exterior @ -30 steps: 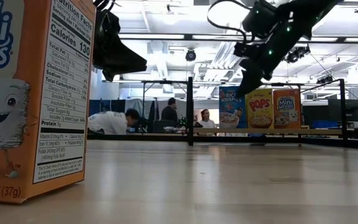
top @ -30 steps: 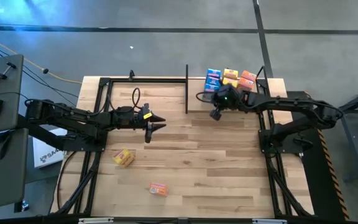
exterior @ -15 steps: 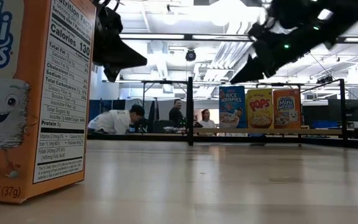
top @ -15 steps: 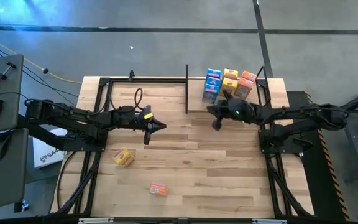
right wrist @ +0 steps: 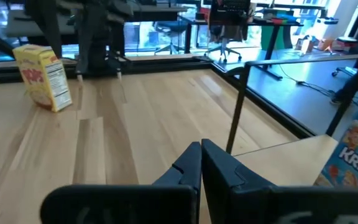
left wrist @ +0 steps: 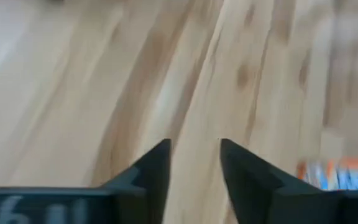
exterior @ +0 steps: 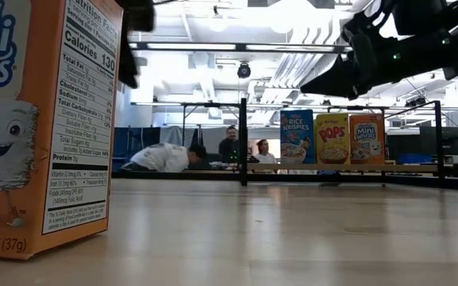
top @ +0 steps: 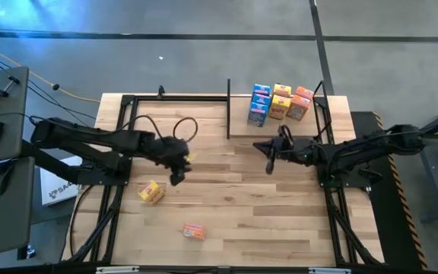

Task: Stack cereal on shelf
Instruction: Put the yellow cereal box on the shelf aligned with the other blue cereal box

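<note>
above the table (top: pixel 234 205), left pincer (top: pixel 175 180) downturned

Orange box (exterior: pixel 42 127): "Calories 130"; blue box (exterior: pixel 296 137): "Rice Krispies"; yellow box (exterior: pixel 332 137): "Pops"

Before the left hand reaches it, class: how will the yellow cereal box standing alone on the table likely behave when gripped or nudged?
The yellow cereal box is small printed cardboard, so probably light and easily crushed. It stands upright on a narrow base on the smooth table, so a nudge high on it may tip or slide it. The left hand hovers nearby, open.
</note>
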Controlling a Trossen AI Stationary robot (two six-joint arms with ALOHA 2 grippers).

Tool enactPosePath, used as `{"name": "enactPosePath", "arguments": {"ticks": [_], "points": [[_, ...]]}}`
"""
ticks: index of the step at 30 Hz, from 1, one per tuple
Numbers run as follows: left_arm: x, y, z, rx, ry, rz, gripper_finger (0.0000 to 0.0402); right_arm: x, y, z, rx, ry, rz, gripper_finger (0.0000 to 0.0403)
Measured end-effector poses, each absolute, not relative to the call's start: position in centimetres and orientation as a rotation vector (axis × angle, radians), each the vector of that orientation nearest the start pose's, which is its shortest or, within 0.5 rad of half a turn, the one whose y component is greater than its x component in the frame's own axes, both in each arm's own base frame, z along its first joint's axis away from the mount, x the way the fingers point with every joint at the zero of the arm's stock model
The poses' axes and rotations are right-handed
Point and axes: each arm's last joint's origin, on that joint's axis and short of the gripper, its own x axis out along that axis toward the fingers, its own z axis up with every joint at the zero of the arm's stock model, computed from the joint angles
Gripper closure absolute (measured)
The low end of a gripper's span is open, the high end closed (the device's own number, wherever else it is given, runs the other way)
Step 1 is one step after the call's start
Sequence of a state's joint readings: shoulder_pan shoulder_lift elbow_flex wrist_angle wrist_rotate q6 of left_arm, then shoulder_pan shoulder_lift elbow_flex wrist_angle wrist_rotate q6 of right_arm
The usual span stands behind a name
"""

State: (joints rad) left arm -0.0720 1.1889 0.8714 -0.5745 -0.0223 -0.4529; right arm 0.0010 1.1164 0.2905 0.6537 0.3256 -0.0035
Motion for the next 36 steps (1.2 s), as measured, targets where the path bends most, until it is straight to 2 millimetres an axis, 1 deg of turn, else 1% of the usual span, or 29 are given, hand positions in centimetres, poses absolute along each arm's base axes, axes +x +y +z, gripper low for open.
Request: {"name": "enactPosePath", "arguments": {"ticks": [2, 5, 8, 11, 13, 16, 19, 23, 26, 32, 36], "points": [[22.4, -2.7, 26.7, -0.405, 0.995, 0.195, 0.024, 20.8, -0.7, 18.5, -0.04, 0.174, -0.313, 0.0403], [20.9, -4.3, 28.4, -0.477, 1.117, 0.265, 0.0196, 20.8, -0.6, 18.4, -0.046, 0.18, -0.305, 0.0403], [19.4, -5.6, 29.2, -0.58, 1.214, 0.369, 0.0157, 20.8, -0.6, 18.4, -0.054, 0.181, -0.296, 0.0403], [18.1, -6.7, 29.1, -0.682, 1.299, 0.459, 0.0124, 20.8, -0.6, 18.4, -0.055, 0.183, -0.296, 0.0403], [17.5, -7.3, 28.8, -0.709, 1.339, 0.506, 0.0105, 20.8, -0.6, 18.4, -0.055, 0.183, -0.296, 0.0403], [17.0, -7.9, 28.1, -0.725, 1.36, 0.544, 0.0084, 20.8, -0.6, 18.4, -0.054, 0.183, -0.287, 0.0403], [16.8, -8.1, 27.6, -0.729, 1.368, 0.569, 0.0071, 20.8, -0.6, 18.4, -0.054, 0.184, -0.286, 0.0403], [16.2, -8.5, 26.3, -0.721, 1.403, 0.604, 0.0064, 20.8, -0.6, 18.4, -0.054, 0.183, -0.286, 0.0403], [15.9, -8.8, 25.7, -0.721, 1.414, 0.617, 0.0064, 20.8, -0.6, 18.4, -0.054, 0.183, -0.286, 0.0403], [15.9, -9.5, 24.8, -0.749, 1.393, 0.583, 0.0064, 20.8, -0.6, 18.4, -0.054, 0.183, -0.286, 0.0403], [15.7, -9.6, 23.9, -0.746, 1.401, 0.596, 0.0079, 20.8, -0.6, 18.4, -0.054, 0.184, -0.286, 0.0403]]}}
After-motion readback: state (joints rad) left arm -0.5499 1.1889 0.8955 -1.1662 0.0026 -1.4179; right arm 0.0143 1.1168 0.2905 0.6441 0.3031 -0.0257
